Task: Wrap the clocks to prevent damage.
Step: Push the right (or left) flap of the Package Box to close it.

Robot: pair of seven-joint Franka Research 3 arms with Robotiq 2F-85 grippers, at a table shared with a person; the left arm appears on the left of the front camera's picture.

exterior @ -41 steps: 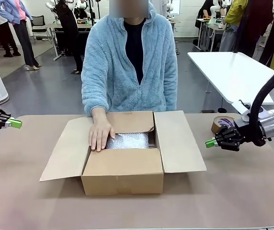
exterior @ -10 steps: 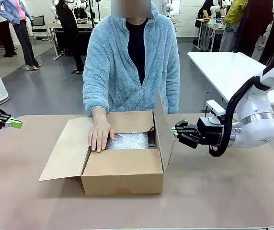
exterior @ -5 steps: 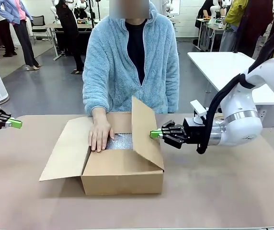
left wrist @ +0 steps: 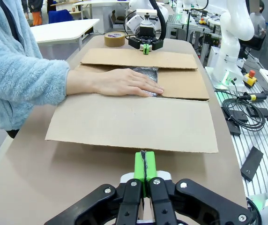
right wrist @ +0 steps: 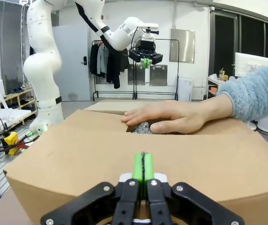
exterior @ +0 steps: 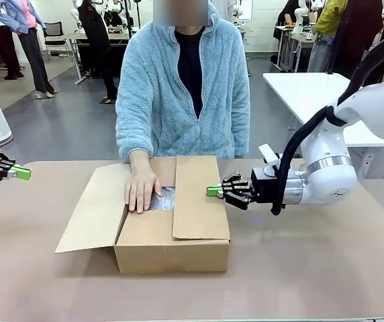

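Right hand (exterior: pixel 211 191) has pushed box flap (exterior: pixel 201 201) down flat.

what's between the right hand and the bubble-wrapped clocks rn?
The cardboard flap, folded down, in the front view: right hand at its outer edge, clocks past its inner edge.

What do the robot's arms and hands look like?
The right arm is smooth, rounded and white, with a silver ring and a black cable looping along it. The right hand and left hand are black with bright green tips.
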